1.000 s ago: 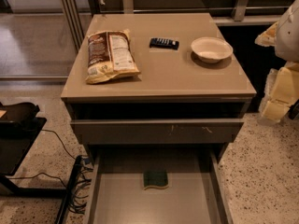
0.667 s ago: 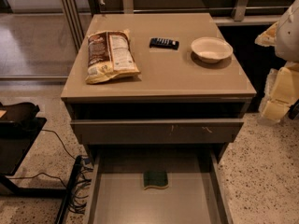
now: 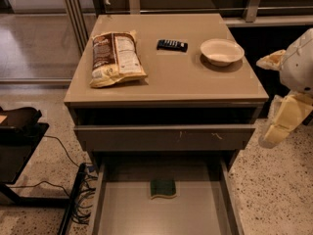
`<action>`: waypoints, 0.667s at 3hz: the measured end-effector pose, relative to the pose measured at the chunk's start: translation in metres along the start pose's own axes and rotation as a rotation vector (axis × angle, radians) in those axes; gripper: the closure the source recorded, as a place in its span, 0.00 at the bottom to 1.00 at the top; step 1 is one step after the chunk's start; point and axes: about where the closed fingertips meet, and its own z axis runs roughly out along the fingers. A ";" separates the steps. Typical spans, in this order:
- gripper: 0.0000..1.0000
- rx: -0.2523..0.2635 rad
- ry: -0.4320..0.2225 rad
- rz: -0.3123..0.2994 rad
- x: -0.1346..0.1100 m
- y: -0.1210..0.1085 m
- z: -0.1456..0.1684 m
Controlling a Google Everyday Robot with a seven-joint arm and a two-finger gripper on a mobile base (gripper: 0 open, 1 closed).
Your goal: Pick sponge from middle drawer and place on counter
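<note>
The dark green sponge (image 3: 163,188) lies flat near the back of the pulled-out middle drawer (image 3: 146,217), roughly centred between its side walls. The beige-taupe counter (image 3: 186,82) is the cabinet top above it. My gripper (image 3: 283,124), cream and white, hangs at the right edge of the camera view. It is beside the cabinet's right front corner, higher than the counter top. It is well above and to the right of the sponge and touches nothing.
On the counter lie a chip bag (image 3: 115,58) at the left, a black remote (image 3: 172,45) at the back middle and a white bowl (image 3: 221,51) at the right. A scratched drawer front (image 3: 166,137) overhangs the open drawer. A black stand (image 3: 19,131) and cables (image 3: 73,195) are on the left floor.
</note>
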 end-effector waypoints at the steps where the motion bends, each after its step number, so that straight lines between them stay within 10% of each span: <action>1: 0.00 -0.035 -0.152 -0.033 0.002 0.007 0.059; 2: 0.00 -0.063 -0.202 -0.017 0.013 0.016 0.123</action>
